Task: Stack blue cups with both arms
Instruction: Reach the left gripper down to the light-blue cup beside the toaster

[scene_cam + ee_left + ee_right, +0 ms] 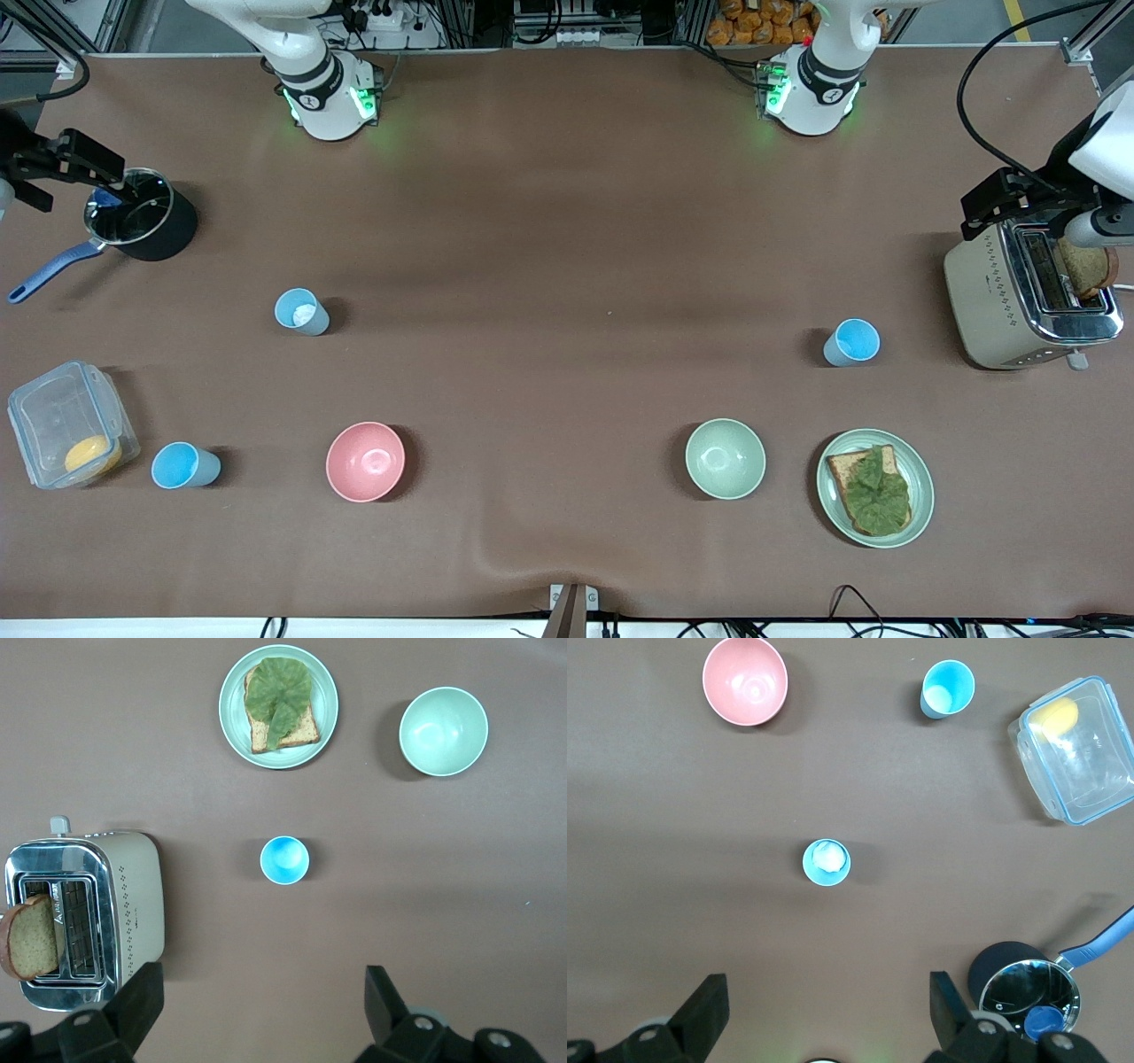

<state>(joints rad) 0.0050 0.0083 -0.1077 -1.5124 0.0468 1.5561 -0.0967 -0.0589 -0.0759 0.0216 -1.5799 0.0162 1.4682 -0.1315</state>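
Across the brown table [567, 266] three blue cups [301, 311] [852, 342] [183, 465] stood upright and well apart, nothing stacked, while the left gripper [257, 1005] over the toaster [1019, 297] and the right gripper [824, 1010] over the pot [142, 221] hung wide open and empty, seemingly poised to start.

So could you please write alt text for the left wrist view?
The left gripper, open, hangs over bare table near a blue cup. Around it: a toaster holding bread, a green bowl and a plate of lettuce-topped toast.

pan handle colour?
Blue: the saucepan handle shows best in the front view; the pan body is black.
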